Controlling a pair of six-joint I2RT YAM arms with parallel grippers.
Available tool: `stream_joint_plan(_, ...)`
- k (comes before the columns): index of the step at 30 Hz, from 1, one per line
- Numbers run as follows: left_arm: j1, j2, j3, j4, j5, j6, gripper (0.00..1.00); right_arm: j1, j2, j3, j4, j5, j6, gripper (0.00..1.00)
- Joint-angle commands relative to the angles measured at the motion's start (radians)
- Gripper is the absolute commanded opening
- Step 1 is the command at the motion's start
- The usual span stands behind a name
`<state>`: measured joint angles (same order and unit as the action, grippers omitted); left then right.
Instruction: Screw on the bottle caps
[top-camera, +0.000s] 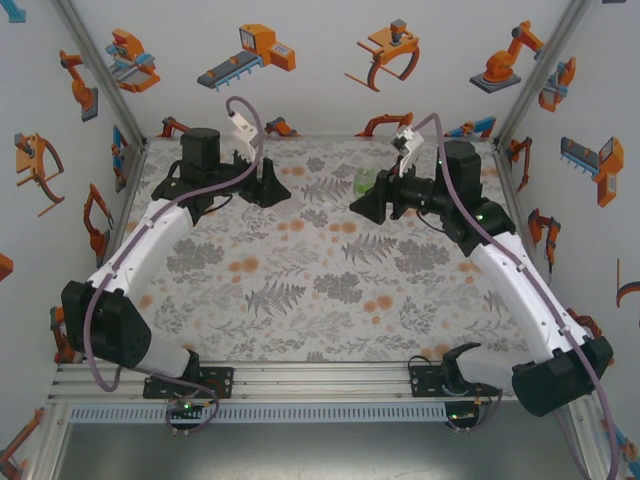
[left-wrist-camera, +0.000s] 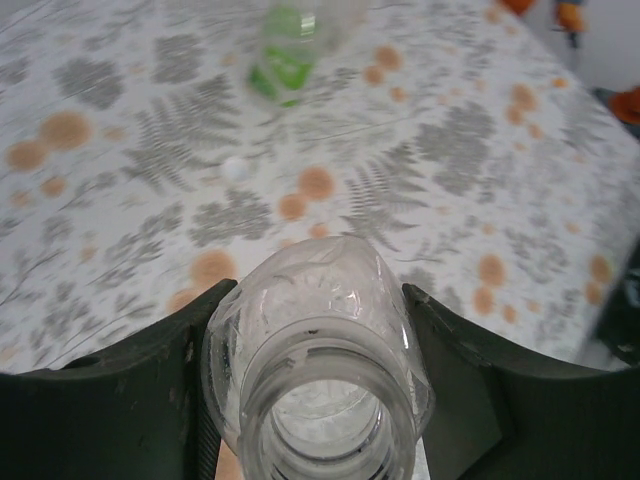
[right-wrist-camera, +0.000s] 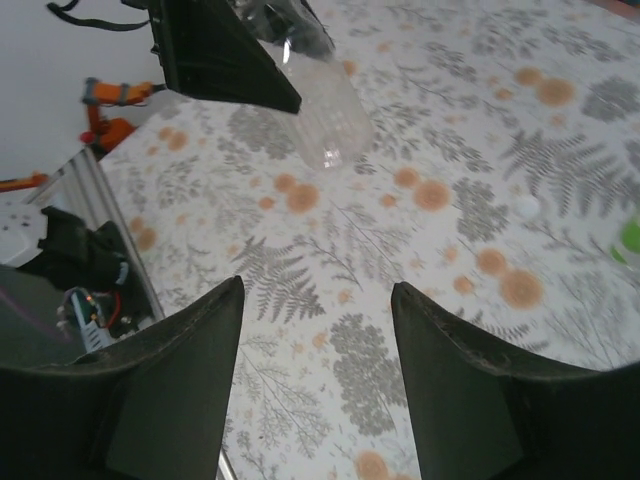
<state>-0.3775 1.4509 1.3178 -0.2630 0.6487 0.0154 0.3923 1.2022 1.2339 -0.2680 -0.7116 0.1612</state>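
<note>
Patterned table (top-camera: 330, 300) first, everything that matters sits toward its far edge. The left gripper (left-wrist-camera: 312, 335) is pinching the clear bottle (right-wrist-camera: 330, 115) at the shoulder just under its open neck, left of the far edge's middle. The bottle is tilted, and its bottom is clear of the table. It looks like thin, light, crinkly plastic, so I'd guess it dents or squirts out if squeezed hard. The neck end is probably the stiff bit to hold. The right gripper (right-wrist-camera: 317, 290) is spread with nothing between its fingers, near the green bottle (left-wrist-camera: 283, 55) by the far edge's middle. A tiny white cap (left-wrist-camera: 237, 168) lies loose on the table between the two bottles. It's likely featherlight and skittery, best nipped across its rim from above.
</note>
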Motion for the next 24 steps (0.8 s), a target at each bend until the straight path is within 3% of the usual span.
stream_joint_plan(1,-0.044,-0.062,0.054,-0.047,0.189,0.041,0.49,0.005,-0.013,-0.056,0.251,-0.198,0.049,0.61)
stream_joint_plan(7,-0.121,-0.1,0.134,-0.157,0.263,0.093,0.47,0.026,-0.024,-0.133,0.394,-0.319,0.04,0.77)
stream_joint_plan(10,-0.145,-0.127,0.137,-0.167,0.285,0.091,0.47,0.047,-0.016,-0.142,0.432,-0.376,0.037,0.81)
stream_joint_plan(24,-0.197,-0.22,0.129,-0.168,0.375,0.034,0.46,0.209,0.098,-0.105,0.507,-0.458,0.026,0.77)
